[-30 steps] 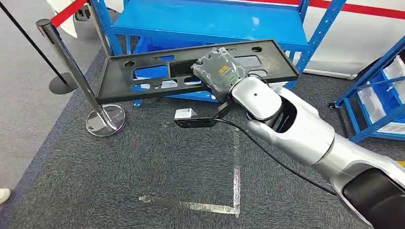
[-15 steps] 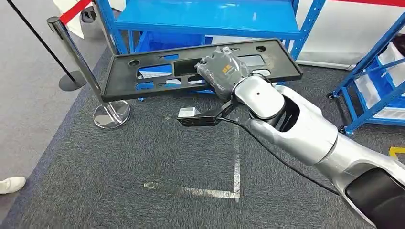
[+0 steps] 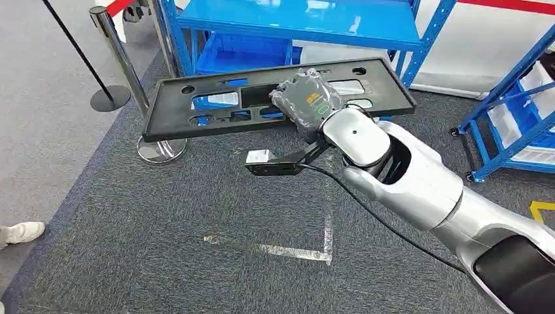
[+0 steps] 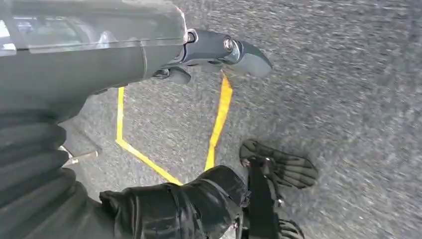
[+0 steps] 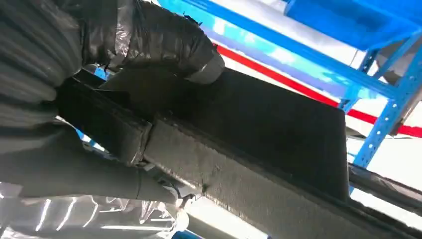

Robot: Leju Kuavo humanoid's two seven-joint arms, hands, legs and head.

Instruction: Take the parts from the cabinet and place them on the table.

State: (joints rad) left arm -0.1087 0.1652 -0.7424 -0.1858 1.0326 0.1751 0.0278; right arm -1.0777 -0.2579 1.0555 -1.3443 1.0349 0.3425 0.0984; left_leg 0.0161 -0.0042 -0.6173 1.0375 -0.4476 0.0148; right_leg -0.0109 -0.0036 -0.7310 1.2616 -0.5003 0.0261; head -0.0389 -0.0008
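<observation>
Over dark carpet (image 3: 196, 216), right hand (image 3: 306, 99) fingers (image 5: 164, 37) clamped around black panel (image 3: 196, 108) edge.

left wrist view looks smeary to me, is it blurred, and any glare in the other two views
Left wrist view: the carpet is streaked with motion blur, though the left hand stays fairly sharp. Head view: sharp, with pale reflections on the blue shelf. Right wrist view: bright glare on the plastic wrap; the black panel is dark, the background soft.
</observation>
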